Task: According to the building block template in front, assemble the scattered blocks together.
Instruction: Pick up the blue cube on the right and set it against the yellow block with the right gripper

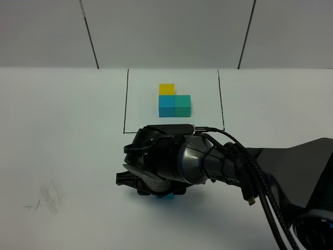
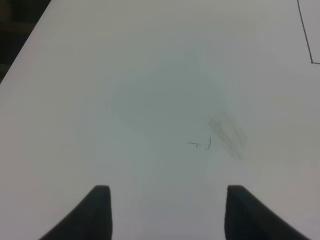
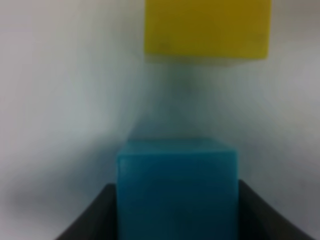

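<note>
The right arm [image 1: 223, 161] reaches across the middle of the white table [image 1: 62, 130], and its wrist hangs low over the surface just on the near side of the drawn black rectangle [image 1: 125, 104]. In the right wrist view, the right gripper [image 3: 176, 186] is clenched on the loose blue cube [image 3: 177, 165]. Its two dark fingers [image 3: 95, 215] press against opposite sides of the cube. In the high view only a sliver of that blue shows under the wrist. Whether the cube rests on the table or is raised off it cannot be told. The loose yellow cube [image 3: 207, 27] sits on the table beyond the blue one, near it but apart; the arm hides it from the high camera.

Inside the rectangle stands the building block template [image 1: 174, 100]: a yellow block at the back, a blue one touching it in front, and a teal-green one touching the blue one's right side.

The left gripper [image 2: 167, 189] is released, its tips spread wide above bare table near a grey smudge [image 2: 227, 135].
</note>
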`<action>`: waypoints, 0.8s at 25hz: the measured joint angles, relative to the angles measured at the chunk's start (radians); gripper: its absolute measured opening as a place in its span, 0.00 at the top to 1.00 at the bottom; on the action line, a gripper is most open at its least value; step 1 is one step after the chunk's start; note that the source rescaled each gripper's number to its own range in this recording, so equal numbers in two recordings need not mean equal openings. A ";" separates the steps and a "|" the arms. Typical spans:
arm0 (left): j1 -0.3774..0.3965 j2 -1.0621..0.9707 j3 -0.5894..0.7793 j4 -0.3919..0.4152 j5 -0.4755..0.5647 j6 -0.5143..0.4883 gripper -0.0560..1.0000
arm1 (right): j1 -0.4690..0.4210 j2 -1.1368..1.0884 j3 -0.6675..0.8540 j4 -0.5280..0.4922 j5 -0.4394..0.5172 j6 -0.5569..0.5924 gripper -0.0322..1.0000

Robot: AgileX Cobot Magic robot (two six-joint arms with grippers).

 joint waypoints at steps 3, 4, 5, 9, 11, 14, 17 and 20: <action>0.000 0.000 0.000 0.000 0.000 0.000 0.83 | 0.000 0.009 -0.008 -0.010 -0.004 0.018 0.68; 0.000 0.000 0.000 0.000 0.000 0.000 0.83 | 0.000 0.013 -0.009 -0.014 -0.004 0.023 0.68; 0.000 0.000 0.000 0.000 0.000 0.000 0.83 | 0.000 0.014 -0.010 -0.016 -0.004 0.030 0.68; 0.000 0.000 0.000 0.000 0.000 0.000 0.83 | 0.000 0.016 -0.010 -0.039 -0.005 0.050 0.68; 0.000 0.000 0.000 0.000 0.000 0.000 0.83 | 0.000 0.017 -0.010 -0.048 -0.006 0.057 0.68; 0.000 0.000 0.000 0.000 0.000 0.000 0.83 | -0.004 0.018 -0.010 -0.060 -0.008 0.070 0.68; 0.000 0.000 0.000 0.000 0.000 0.000 0.83 | -0.019 0.018 -0.010 -0.060 -0.012 0.075 0.68; 0.000 0.000 0.000 0.000 0.000 0.000 0.83 | -0.031 0.019 -0.012 -0.062 -0.013 0.076 0.68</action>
